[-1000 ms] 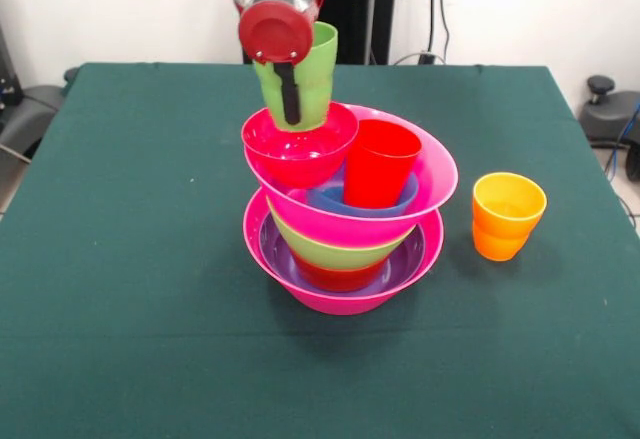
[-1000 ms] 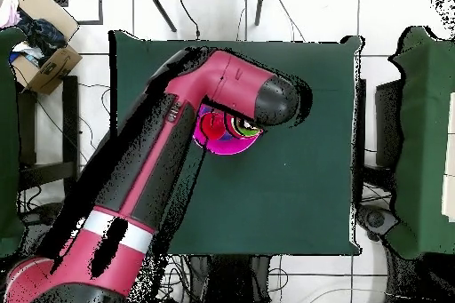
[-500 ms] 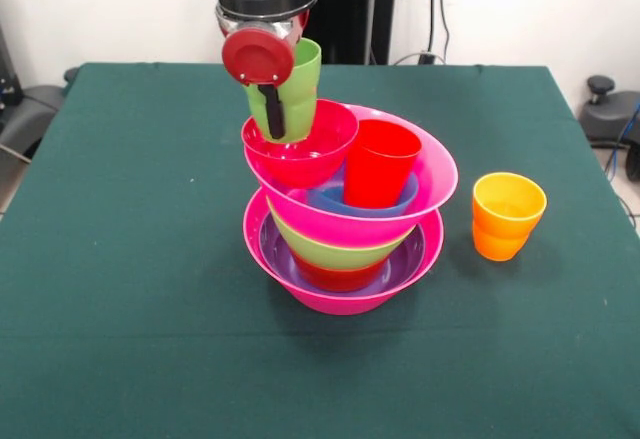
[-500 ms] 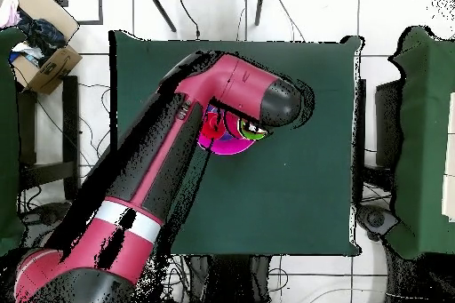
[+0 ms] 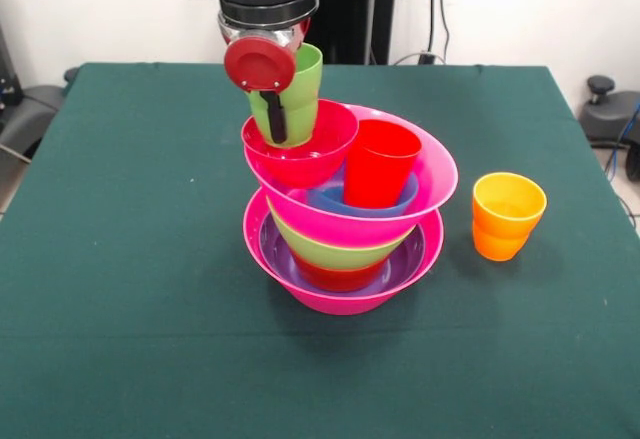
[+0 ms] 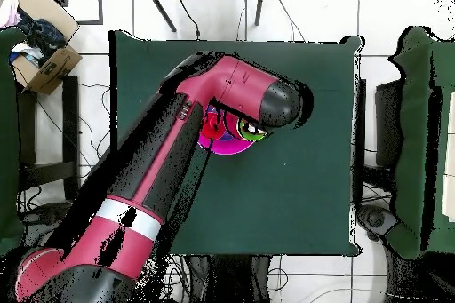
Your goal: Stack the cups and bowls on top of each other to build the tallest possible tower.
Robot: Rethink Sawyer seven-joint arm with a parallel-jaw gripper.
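My gripper point(image 5: 283, 119) is shut on the lime green cup point(image 5: 296, 91), with one black finger point(image 5: 273, 119) down the cup's near side. The cup's base dips into the small crimson bowl point(image 5: 300, 149), which perches on the left rim of a tilted hot-pink bowl point(image 5: 425, 174). That bowl also holds a blue bowl point(image 5: 330, 199) and the red cup point(image 5: 380, 164). Below, the tower point(image 5: 340, 249) nests lime green, orange-red and purple bowls in a large hot-pink base bowl point(image 5: 340, 299). The orange cup point(image 5: 508, 214) stands alone to the right. In the overhead view the arm point(image 6: 178, 166) hides most of the tower point(image 6: 227, 144).
The green-covered table point(image 5: 120, 259) stretches all round the tower. In the overhead view a cardboard box point(image 6: 40, 46) sits on the floor beyond the table's left edge and chairs stand on both sides.
The gripper has carried the lime green cup down and slightly left, so its base now sits lower inside the crimson bowl. The tower and the orange cup have not moved.
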